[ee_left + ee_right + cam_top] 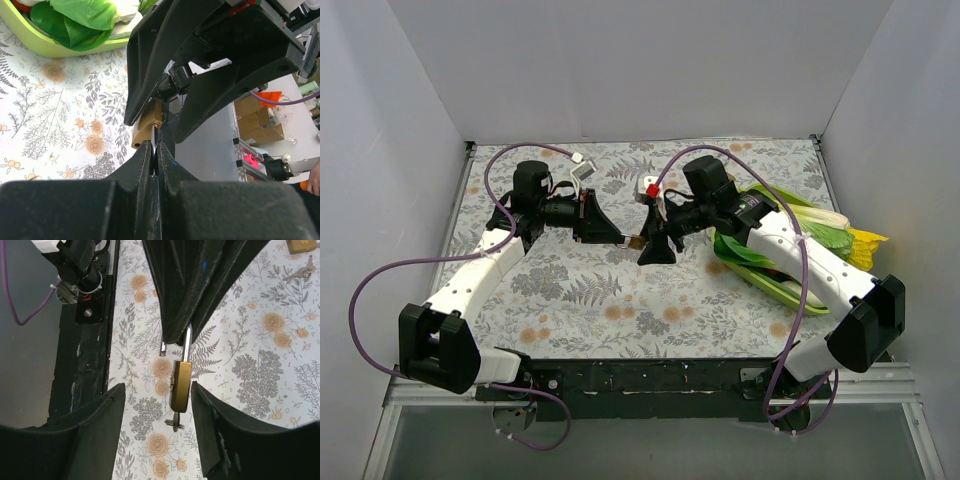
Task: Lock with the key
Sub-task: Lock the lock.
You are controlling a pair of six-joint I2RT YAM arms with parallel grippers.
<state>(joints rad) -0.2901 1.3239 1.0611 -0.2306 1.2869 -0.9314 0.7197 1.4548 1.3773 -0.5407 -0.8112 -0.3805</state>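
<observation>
my left gripper (156,152) is clenched on the padlock (181,385) by its top loop. right gripper (157,390) jaws stand apart, one each side of the body. key (175,423) in btm.

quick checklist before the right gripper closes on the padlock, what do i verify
1. Left gripper clamped on the shackle: ok.
2. Padlock body hanging between the right gripper fingers: ok.
3. Right gripper gripping the padlock body: not ok, its jaws are open with a gap on one side.
4. Shackle's free end seated in the padlock body: not ok, it looks clear of the body's top.
5. Key fully seated under the padlock body: cannot tell, only a small part shows.
</observation>
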